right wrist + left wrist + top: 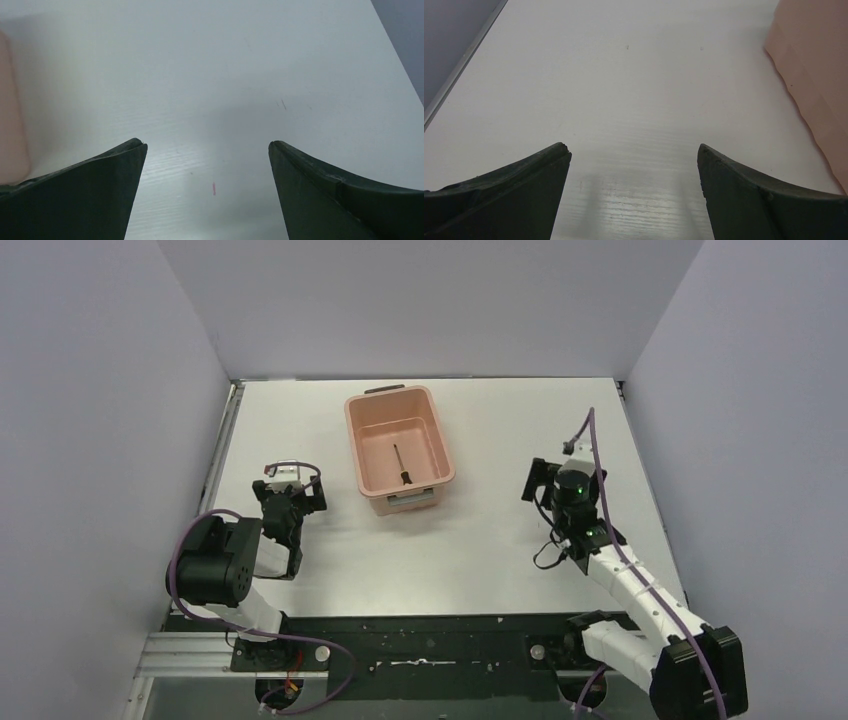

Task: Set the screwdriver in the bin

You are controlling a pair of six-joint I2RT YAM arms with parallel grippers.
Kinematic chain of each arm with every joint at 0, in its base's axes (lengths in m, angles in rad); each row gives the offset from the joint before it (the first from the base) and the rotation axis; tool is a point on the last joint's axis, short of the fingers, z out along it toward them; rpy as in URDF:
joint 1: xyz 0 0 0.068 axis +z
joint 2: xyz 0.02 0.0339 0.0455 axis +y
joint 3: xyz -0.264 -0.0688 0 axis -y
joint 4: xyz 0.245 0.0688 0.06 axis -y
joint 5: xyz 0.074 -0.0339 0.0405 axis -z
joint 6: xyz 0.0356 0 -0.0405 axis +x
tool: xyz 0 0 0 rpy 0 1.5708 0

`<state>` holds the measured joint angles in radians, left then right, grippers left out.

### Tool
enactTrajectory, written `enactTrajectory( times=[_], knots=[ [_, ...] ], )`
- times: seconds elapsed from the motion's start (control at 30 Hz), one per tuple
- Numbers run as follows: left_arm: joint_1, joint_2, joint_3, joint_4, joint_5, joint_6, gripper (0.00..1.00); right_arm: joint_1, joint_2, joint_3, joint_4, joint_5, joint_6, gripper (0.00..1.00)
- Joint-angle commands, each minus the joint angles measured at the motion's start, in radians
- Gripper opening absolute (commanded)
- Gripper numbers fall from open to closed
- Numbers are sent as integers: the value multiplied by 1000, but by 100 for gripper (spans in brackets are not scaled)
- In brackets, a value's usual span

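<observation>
The small screwdriver (400,464) lies on the floor of the salmon-pink bin (436,430), shaft pointing away, in the top view. The bin stands at the table's middle back; its side also shows at the right edge of the left wrist view as the bin (819,75) and at the left edge of the right wrist view as the bin (10,110). My left gripper (290,478) sits left of the bin, open and empty, seen as the left gripper (634,150). My right gripper (540,480) hovers right of the bin, open with nothing between its fingers, seen as the right gripper (207,145).
White table (500,550) enclosed by grey walls on three sides. A metal rail (225,440) runs along the left edge. A small red mark (214,188) lies on the table under the right gripper. Black base plate (430,640) at the near edge.
</observation>
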<state>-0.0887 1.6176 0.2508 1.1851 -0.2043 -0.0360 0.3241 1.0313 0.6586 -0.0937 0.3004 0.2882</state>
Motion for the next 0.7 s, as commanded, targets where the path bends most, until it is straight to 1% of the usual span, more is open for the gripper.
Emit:
enactTrajectory(
  times=[0.0,0.1,0.3,0.67],
  knots=[
    [6,-8,2,24,10,10,97,-45,-114,-218,349,63,20,100],
    [5,-8,2,24,10,9,97,-47,-138,-317,424,85,8,100],
    [5,-6,5,22,8,9,97,-49,-141,-383,457,88,-12,100],
    [6,-8,2,22,11,10,97,-49,-152,-396,475,74,-14,100]
  ],
)
